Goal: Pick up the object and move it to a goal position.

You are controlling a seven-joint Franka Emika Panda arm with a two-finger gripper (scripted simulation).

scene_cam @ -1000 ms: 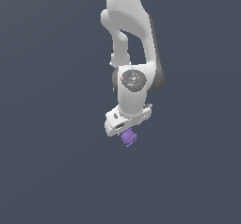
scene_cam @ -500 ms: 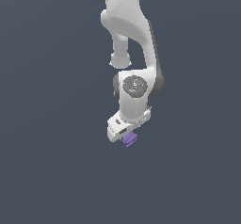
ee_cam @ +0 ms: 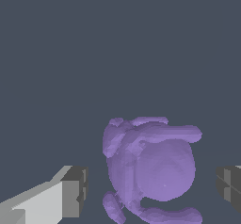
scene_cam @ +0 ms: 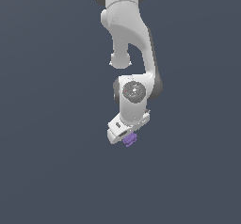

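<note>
The object (scene_cam: 130, 140) is a tiny purple figure with a round head and small limbs, sitting just under the white hand in the exterior view. In the wrist view the object (ee_cam: 153, 171) looks large and lies between the two fingers. My gripper (scene_cam: 127, 135) is open and straddles it. One grey fingertip (ee_cam: 74, 190) and the other fingertip (ee_cam: 229, 185) each stand a small gap away from the object's sides. In the wrist view my gripper (ee_cam: 151, 186) is centred on the object.
The white arm (scene_cam: 132, 44) hangs down from the top of the exterior view. Everything around it is a uniform dark grey ground with no other objects or edges in sight.
The hand has come down slightly onto the purple object and the arm's elbow has dropped. The object has stayed in place.
</note>
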